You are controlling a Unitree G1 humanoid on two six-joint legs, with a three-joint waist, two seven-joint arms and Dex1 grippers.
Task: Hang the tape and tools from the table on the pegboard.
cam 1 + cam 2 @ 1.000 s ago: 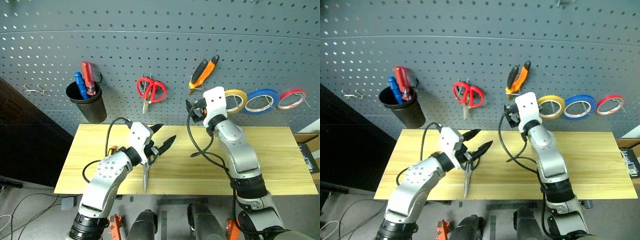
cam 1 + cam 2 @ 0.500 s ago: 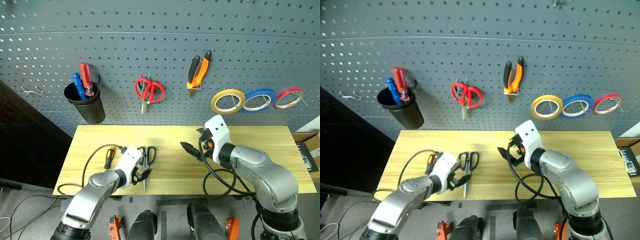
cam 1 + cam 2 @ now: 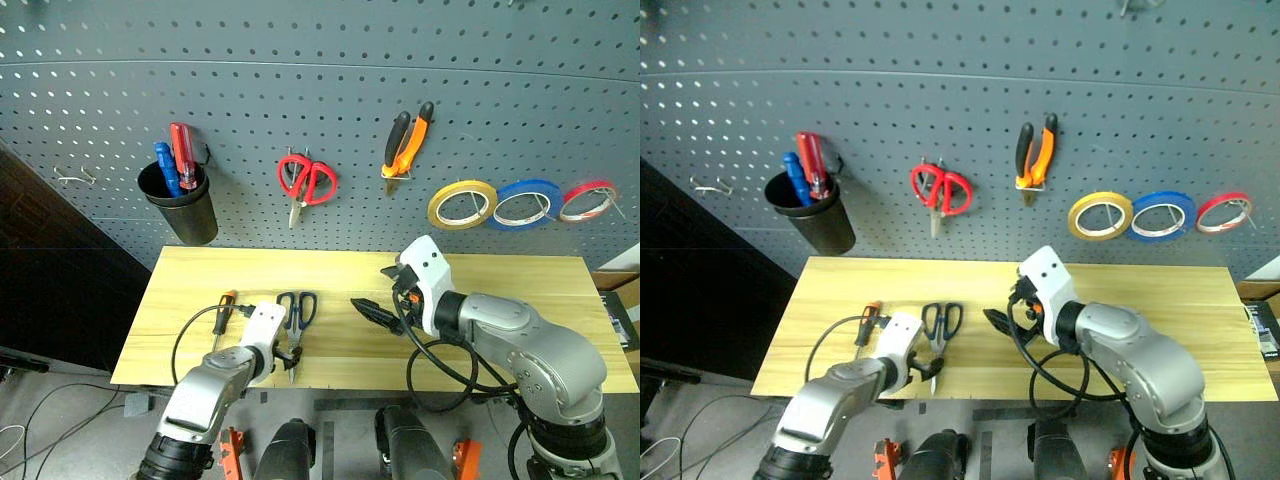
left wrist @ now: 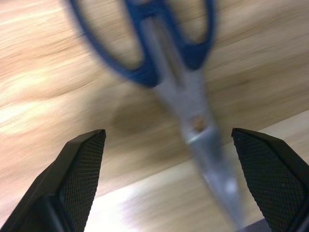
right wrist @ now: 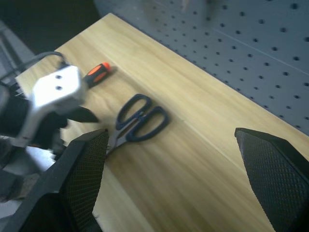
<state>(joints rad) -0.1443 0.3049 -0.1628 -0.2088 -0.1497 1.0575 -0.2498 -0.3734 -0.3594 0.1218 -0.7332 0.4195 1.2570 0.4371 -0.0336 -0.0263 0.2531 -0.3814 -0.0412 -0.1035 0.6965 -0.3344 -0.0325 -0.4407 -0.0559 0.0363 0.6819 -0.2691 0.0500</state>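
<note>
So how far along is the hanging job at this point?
Done: the translucent yellow tape ring and orange-and-black pliers hang on the dark grey pegboard. In hand: nothing; the open left hand hovers over the dark blue-handled scissors. Left: scissors and orange-and-black screwdriver, both on the pale wooden table.

The left gripper (image 3: 283,357) has come down to the counter (image 3: 520,275) and spread wide; the scissors (image 3: 294,318) still lie flat. The right gripper (image 3: 372,311) drew back from the pegboard (image 3: 300,90), leaving the pliers (image 3: 408,140) hanging at upper centre.
</note>
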